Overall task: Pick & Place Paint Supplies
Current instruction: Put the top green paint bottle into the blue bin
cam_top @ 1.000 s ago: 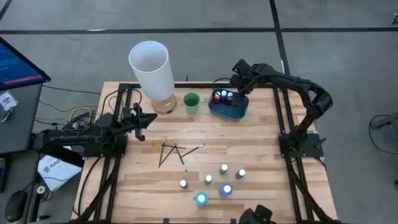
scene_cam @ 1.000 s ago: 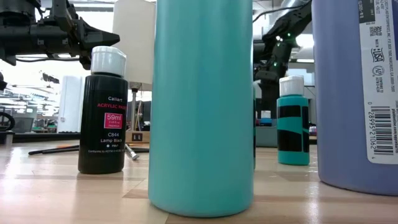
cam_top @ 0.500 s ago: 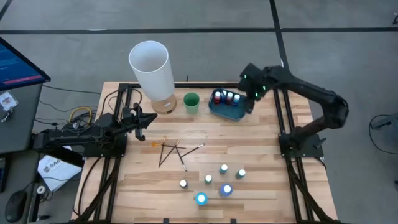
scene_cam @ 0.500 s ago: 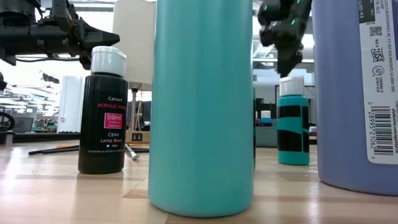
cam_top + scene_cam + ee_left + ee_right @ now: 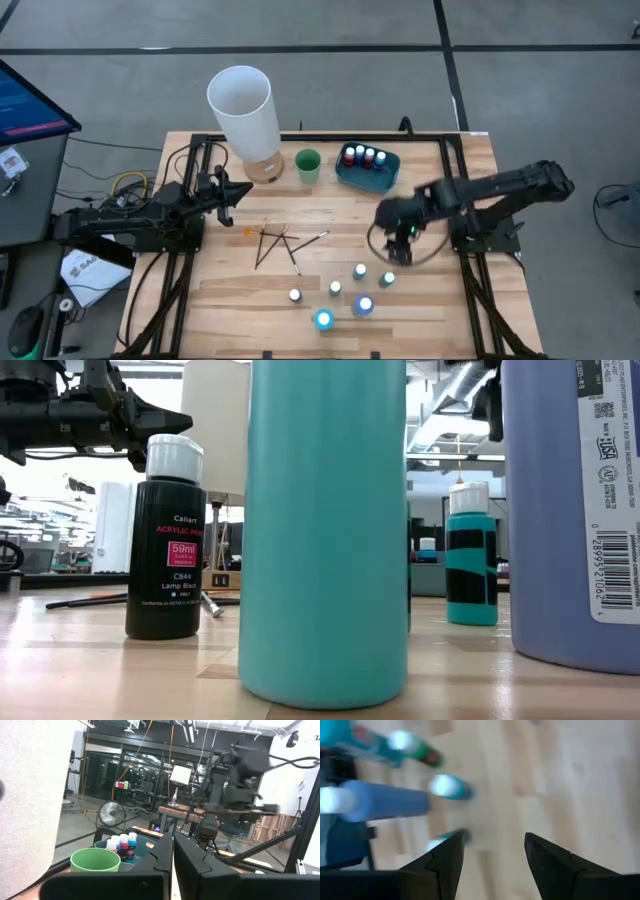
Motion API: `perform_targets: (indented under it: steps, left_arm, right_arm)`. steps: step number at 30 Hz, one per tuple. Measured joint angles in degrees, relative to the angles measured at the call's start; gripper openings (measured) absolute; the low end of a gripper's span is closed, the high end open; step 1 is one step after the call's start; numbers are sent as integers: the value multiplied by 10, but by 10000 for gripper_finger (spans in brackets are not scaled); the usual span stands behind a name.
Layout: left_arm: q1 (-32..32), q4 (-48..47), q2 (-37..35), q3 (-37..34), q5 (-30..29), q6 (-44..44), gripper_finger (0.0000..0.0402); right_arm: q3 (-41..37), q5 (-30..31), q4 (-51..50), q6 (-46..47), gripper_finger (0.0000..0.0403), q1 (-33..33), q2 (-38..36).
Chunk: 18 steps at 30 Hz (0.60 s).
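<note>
In the low view, a teal bottle (image 5: 322,530) and a purple bottle (image 5: 572,510) ran off the top edge. The bottles (image 5: 447,787) in the right wrist view were smeared, labels unreadable.

Six paint bottles (image 5: 335,288) loose on the desk (image 5: 430,300), four more in the blue tray (image 5: 385,180), one green cup (image 5: 308,165), several brushes (image 5: 275,243).

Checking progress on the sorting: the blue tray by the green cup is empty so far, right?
Not empty. The high view shows the blue tray beside the green cup already holding several white-capped bottles; the left wrist view shows them too.
</note>
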Motion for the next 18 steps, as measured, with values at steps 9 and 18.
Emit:
perform_targets:
  steps: [9,18]
  left_arm:
    - [0,0,0,0,0,0,2]
    - [0,1,0,0,0,0,2]
  right_arm:
    - [-5,50,59,30,196,120,84]
    - [-5,55,17,45,212,127,161]
